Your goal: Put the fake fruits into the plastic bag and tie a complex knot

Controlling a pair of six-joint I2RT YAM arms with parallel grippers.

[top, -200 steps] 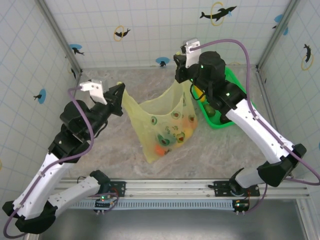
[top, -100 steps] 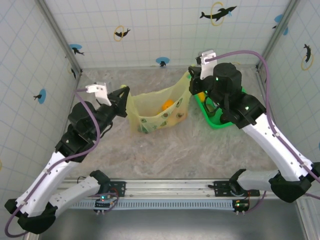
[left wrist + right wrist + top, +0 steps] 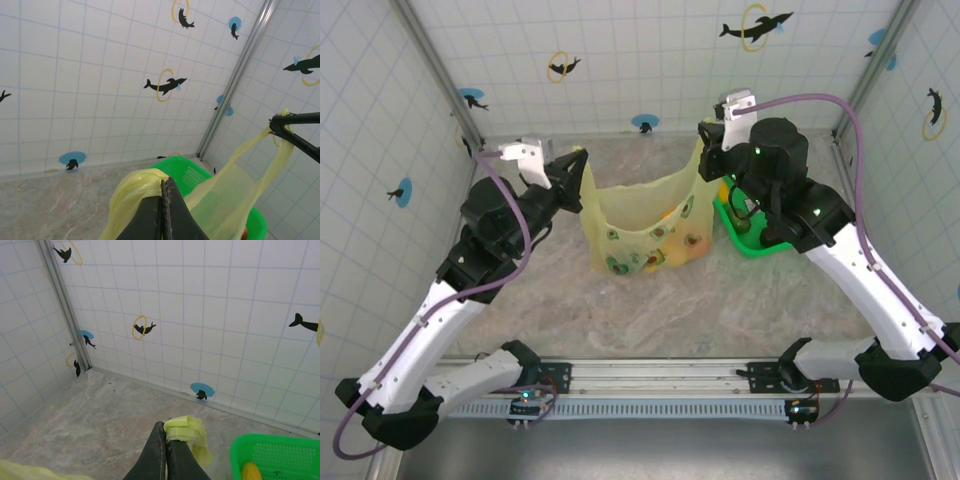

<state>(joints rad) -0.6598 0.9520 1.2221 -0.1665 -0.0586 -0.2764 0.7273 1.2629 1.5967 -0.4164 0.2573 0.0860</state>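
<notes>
**Bag point(image 3: 645, 225) slung between both tools, fruits inside**

Thin, crinkly film, translucent pale yellow-green, with small green-and-red printed marks on the near wall. The bag sits mid-table point(image 3: 720, 310), toward the back wall, with its mouth stretched wide and sagging in the middle. Can't tell whether the bottom rests on the table or hangs just clear.

Left tool point(image 3: 578, 160) is clenched on the left handle loop. In the left wrist view the strip is bunched into a yellow wad at the fingertips, and the film runs taut to the far side.

Right tool point(image 3: 705, 150) is clenched on the right handle loop. In the right wrist view a crumpled fold of strip sticks out beside its tips.

Fake fruits point(image 3: 670, 256) show through the wall as orange and yellowish blobs low in the bag.

Bright green tray point(image 3: 760, 245) lies just right of the bag, under the right arm, with a yellow piece point(image 3: 250, 471) in it.
</notes>
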